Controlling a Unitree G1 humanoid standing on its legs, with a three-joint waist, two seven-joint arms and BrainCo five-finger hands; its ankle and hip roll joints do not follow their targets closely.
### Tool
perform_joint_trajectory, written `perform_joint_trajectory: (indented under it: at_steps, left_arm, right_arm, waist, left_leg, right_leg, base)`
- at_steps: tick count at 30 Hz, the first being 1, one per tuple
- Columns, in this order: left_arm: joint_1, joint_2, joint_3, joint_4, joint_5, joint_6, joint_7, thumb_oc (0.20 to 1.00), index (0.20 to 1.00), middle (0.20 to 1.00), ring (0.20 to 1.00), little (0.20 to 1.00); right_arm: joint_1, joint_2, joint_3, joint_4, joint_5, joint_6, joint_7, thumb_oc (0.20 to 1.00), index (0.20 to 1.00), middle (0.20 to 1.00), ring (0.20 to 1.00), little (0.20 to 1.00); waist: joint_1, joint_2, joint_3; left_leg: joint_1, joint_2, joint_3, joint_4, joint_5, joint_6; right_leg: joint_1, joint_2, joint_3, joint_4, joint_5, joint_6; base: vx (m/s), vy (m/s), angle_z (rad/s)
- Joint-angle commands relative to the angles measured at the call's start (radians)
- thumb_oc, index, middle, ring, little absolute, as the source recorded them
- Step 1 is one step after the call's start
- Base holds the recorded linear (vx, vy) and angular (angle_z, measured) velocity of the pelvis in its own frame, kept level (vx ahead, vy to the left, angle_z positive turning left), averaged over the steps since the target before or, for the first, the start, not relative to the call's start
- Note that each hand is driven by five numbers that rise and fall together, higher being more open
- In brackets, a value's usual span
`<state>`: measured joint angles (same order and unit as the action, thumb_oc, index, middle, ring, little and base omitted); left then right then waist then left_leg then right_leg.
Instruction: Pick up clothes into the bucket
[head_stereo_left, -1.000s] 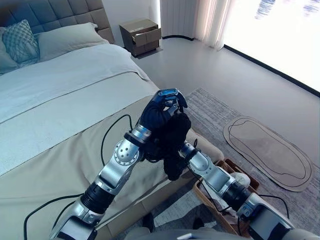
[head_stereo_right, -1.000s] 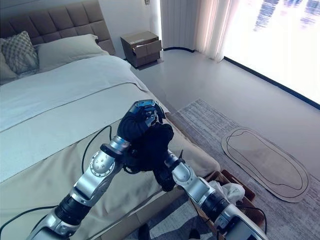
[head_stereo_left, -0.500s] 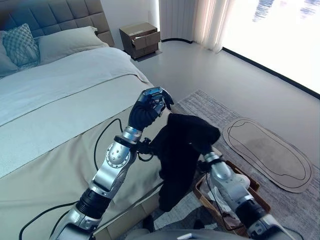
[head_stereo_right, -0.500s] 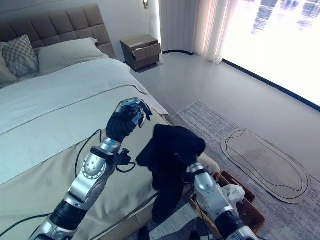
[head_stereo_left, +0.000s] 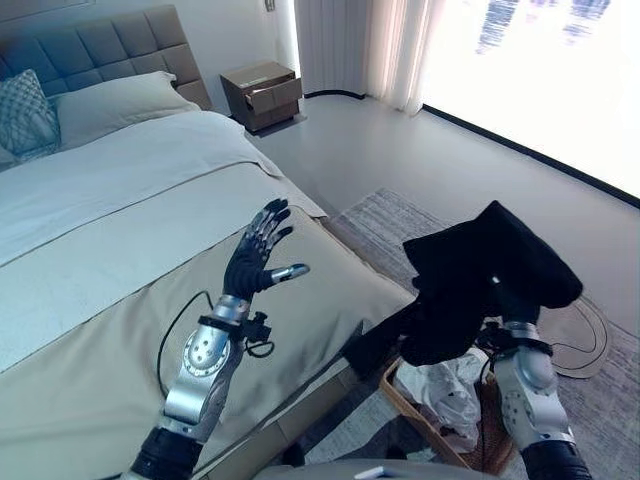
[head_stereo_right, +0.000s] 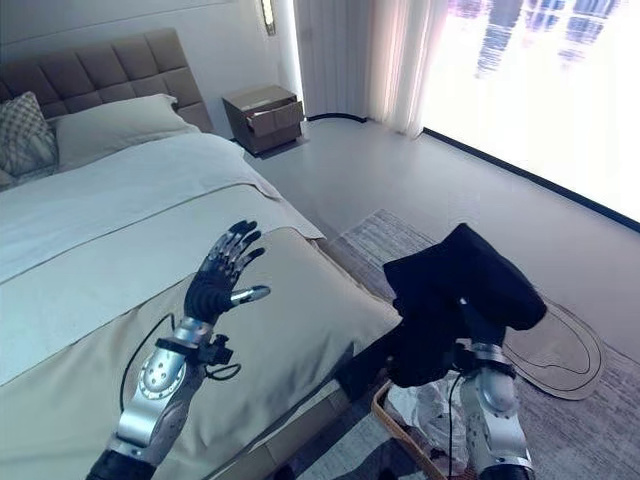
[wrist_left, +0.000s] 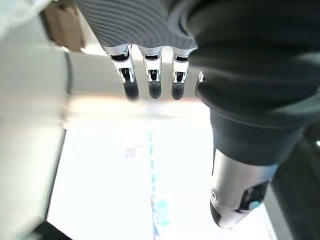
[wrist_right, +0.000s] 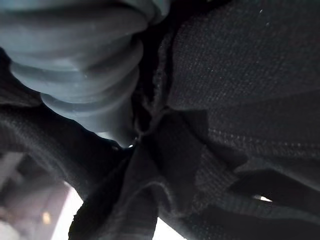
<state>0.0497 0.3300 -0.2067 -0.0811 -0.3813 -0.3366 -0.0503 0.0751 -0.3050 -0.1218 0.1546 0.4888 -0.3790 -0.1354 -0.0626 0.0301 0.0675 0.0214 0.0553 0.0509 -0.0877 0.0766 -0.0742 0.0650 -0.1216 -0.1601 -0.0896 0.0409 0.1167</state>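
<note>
Left eye view: the bed (head_stereo_left: 110, 230) takes up the robot's left side, its beige cover reaching down to the near corner, with pillows (head_stereo_left: 95, 95) against the padded headboard (head_stereo_left: 110, 45). A grey rug (head_stereo_left: 400, 215) lies on the floor beside the bed, and a nightstand (head_stereo_left: 260, 90) stands in the far corner by the curtain (head_stereo_left: 365, 45).

A black garment (head_stereo_left: 480, 280) is draped over the raised right arm, bunched at the top and hanging down on the side toward the bed. It sits directly above the bucket (head_stereo_left: 415, 410), a brown basket on the floor at the bed's near corner, which already holds pale clothing (head_stereo_left: 445, 385).

The right hand is buried under the cloth; in the right wrist view its dark ribbed cover (wrist_right: 80, 65) shows against knitted black folds, and I cannot tell how its fingers stand.

The left hand (head_stereo_left: 250, 265) is held up above the bed cover, fingers (head_stereo_left: 270, 220) straight and spread apart, thumb out to the side, touching and holding nothing.
</note>
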Motion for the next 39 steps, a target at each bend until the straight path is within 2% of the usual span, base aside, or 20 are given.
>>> perform_joint_trajectory:
  at_steps: [1, 6, 7, 10, 16, 19, 23, 25, 28, 29, 30, 34, 35, 38, 39]
  left_arm:
    - [-0.008, 0.016, 0.063, 0.061, -0.016, -0.066, -0.018, 1.0, 1.0, 1.0, 1.0, 1.0]
    - [0.032, -0.001, 0.1, 0.125, -0.004, -0.071, -0.013, 1.0, 1.0, 1.0, 1.0, 1.0]
    - [0.048, -0.004, 0.119, 0.156, 0.01, -0.073, -0.012, 1.0, 1.0, 1.0, 1.0, 1.0]
    - [0.081, -0.017, 0.145, 0.196, -0.003, -0.07, -0.024, 1.0, 1.0, 1.0, 1.0, 1.0]
    - [0.109, -0.004, 0.142, 0.199, -0.029, -0.075, -0.062, 1.0, 1.0, 1.0, 1.0, 1.0]
    - [0.102, 0.003, 0.122, 0.192, -0.041, -0.078, -0.07, 1.0, 1.0, 1.0, 1.0, 1.0]
    - [0.065, 0.021, 0.071, 0.171, -0.059, -0.095, -0.069, 1.0, 1.0, 1.0, 1.0, 1.0]
    - [0.057, 0.023, 0.064, 0.162, -0.064, -0.1, -0.066, 1.0, 1.0, 1.0, 1.0, 1.0]
    - [0.026, 0.037, 0.044, 0.115, -0.079, -0.126, -0.045, 1.0, 1.0, 1.0, 1.0, 1.0]
    - [0.024, 0.036, 0.046, 0.115, -0.08, -0.126, -0.045, 1.0, 1.0, 1.0, 1.0, 1.0]
    - [0.008, 0.047, 0.036, 0.078, -0.089, -0.135, -0.036, 1.0, 1.0, 1.0, 1.0, 1.0]
    - [-0.024, 0.061, 0.019, 0.036, -0.093, -0.153, -0.016, 1.0, 1.0, 1.0, 1.0, 1.0]
    - [-0.043, 0.076, 0.007, 0.001, -0.097, -0.165, 0.0, 1.0, 1.0, 1.0, 1.0, 1.0]
    - [-0.061, 0.089, 0.003, -0.029, -0.095, -0.176, 0.019, 1.0, 1.0, 1.0, 1.0, 1.0]
    - [-0.076, 0.098, -0.002, -0.051, -0.103, -0.183, 0.035, 1.0, 1.0, 1.0, 1.0, 1.0]
  right_arm:
    - [-0.046, 0.004, -0.123, -0.132, 0.039, -0.141, -0.018, 0.2, 0.2, 0.2, 0.2, 0.2]
    - [-0.012, -0.022, -0.183, -0.177, 0.002, -0.145, -0.03, 0.2, 0.2, 0.2, 0.2, 0.2]
    - [-0.002, -0.039, -0.229, -0.137, 0.003, -0.149, -0.036, 0.2, 0.2, 0.2, 0.2, 0.2]
    - [0.016, -0.052, -0.271, -0.127, 0.009, -0.154, -0.036, 0.2, 0.2, 0.2, 0.2, 0.2]
    - [0.001, -0.1, -0.307, -0.05, 0.042, -0.158, -0.041, 0.2, 0.2, 0.2, 0.2, 0.2]
    - [-0.018, -0.106, -0.298, -0.055, 0.044, -0.158, -0.042, 0.2, 0.2, 0.2, 0.2, 0.2]
    - [-0.083, -0.124, -0.244, -0.035, 0.04, -0.149, -0.048, 0.2, 0.2, 0.2, 0.2, 0.2]
    - [-0.099, -0.13, -0.23, -0.021, 0.033, -0.147, -0.058, 0.2, 0.2, 0.2, 0.2, 0.2]
    - [-0.176, -0.159, -0.17, 0.032, -0.01, -0.139, -0.107, 0.2, 0.2, 0.2, 0.2, 0.2]
    - [-0.182, -0.16, -0.169, 0.036, -0.011, -0.14, -0.109, 0.2, 0.2, 0.2, 0.2, 0.2]
    - [-0.214, -0.172, -0.144, 0.067, -0.016, -0.137, -0.125, 0.2, 0.2, 0.2, 0.2, 0.2]
    - [-0.279, -0.192, -0.107, 0.14, -0.027, -0.14, -0.169, 0.2, 0.2, 0.2, 0.2, 0.2]
    - [-0.31, -0.201, -0.086, 0.183, -0.038, -0.135, -0.194, 0.2, 0.2, 0.2, 0.2, 0.2]
    - [-0.357, -0.214, -0.06, 0.247, -0.036, -0.131, -0.215, 0.2, 0.2, 0.2, 0.2, 0.2]
    - [-0.394, -0.229, -0.03, 0.294, -0.035, -0.123, -0.23, 0.2, 0.2, 0.2, 0.2, 0.2]
  waist:
    - [0.0, -0.073, -0.032]
    - [-0.006, -0.077, -0.03]
    - [-0.011, -0.078, -0.027]
    - [-0.017, -0.077, -0.021]
    - [-0.031, -0.063, 0.011]
    - [-0.04, -0.049, 0.038]
    - [-0.054, -0.019, 0.116]
    - [-0.053, -0.013, 0.135]
    - [-0.045, 0.006, 0.208]
    - [-0.045, 0.006, 0.208]
    - [-0.041, 0.008, 0.242]
    - [-0.037, 0.009, 0.282]
    - [-0.033, 0.011, 0.314]
    - [-0.03, 0.016, 0.328]
    - [-0.028, 0.018, 0.34]
  left_leg:
    - [0.022, -0.012, -0.027, 0.02, -0.056, 0.025]
    - [0.023, -0.011, -0.021, 0.022, -0.058, 0.026]
    - [0.021, -0.01, -0.019, 0.023, -0.059, 0.026]
    - [0.016, -0.009, -0.016, 0.028, -0.06, 0.027]
    - [-0.016, -0.015, -0.004, 0.063, -0.073, 0.037]
    - [-0.028, -0.018, 0.001, 0.088, -0.094, 0.042]
    - [-0.085, -0.03, 0.023, 0.15, -0.108, 0.047]
    - [-0.1, -0.031, 0.032, 0.162, -0.11, 0.047]
    - [-0.167, -0.036, 0.058, 0.198, -0.111, 0.048]
    - [-0.172, -0.035, 0.059, 0.202, -0.112, 0.048]
    - [-0.213, -0.035, 0.063, 0.233, -0.115, 0.048]
    - [-0.304, -0.029, 0.062, 0.313, -0.134, 0.048]
    - [-0.355, -0.026, 0.057, 0.355, -0.14, 0.048]
    - [-0.438, -0.025, 0.053, 0.418, -0.154, 0.048]
    - [-0.51, -0.023, 0.051, 0.473, -0.166, 0.045]
  right_leg:
    - [-0.052, -0.024, -0.014, 0.069, 0.039, 0.03]
    - [-0.054, -0.02, -0.008, 0.07, 0.041, 0.029]
    - [-0.059, -0.018, -0.004, 0.071, 0.041, 0.029]
    - [-0.07, -0.017, 0.004, 0.076, 0.042, 0.03]
    - [-0.11, -0.02, 0.029, 0.103, 0.04, 0.03]
    - [-0.131, -0.022, 0.047, 0.13, 0.024, 0.029]
    - [-0.206, -0.033, 0.082, 0.189, 0.02, 0.031]
    - [-0.226, -0.034, 0.09, 0.2, 0.022, 0.032]
    - [-0.316, -0.034, 0.115, 0.242, 0.029, 0.036]
    - [-0.322, -0.034, 0.118, 0.247, 0.029, 0.036]
    - [-0.363, -0.036, 0.123, 0.272, 0.029, 0.034]
    - [-0.447, -0.041, 0.127, 0.333, 0.018, 0.024]
    - [-0.493, -0.045, 0.13, 0.367, 0.014, 0.018]
    - [-0.568, -0.045, 0.132, 0.421, 0.001, 0.01]
    - [-0.628, -0.048, 0.134, 0.465, -0.01, 0.003]
  base:
    - [-0.02, -0.013, -0.04]
    - [-0.01, -0.009, -0.04]
    - [-0.01, -0.006, -0.03]
    - [-0.01, -0.009, -0.09]
    - [-0.04, -0.013, -0.12]
    - [-0.08, 0.013, -0.15]
    - [-0.14, 0.029, -0.22]
    - [-0.12, 0.022, -0.27]
    - [-0.18, 0.021, -0.27]
    - [-0.17, -0.018, -0.29]
    - [-0.1, -0.024, -0.15]
    - [-0.16, -0.049, -0.05]
    - [-0.14, -0.044, 0.0]
    - [-0.15, -0.046, 0.1]
    - [-0.09, -0.031, 0.1]
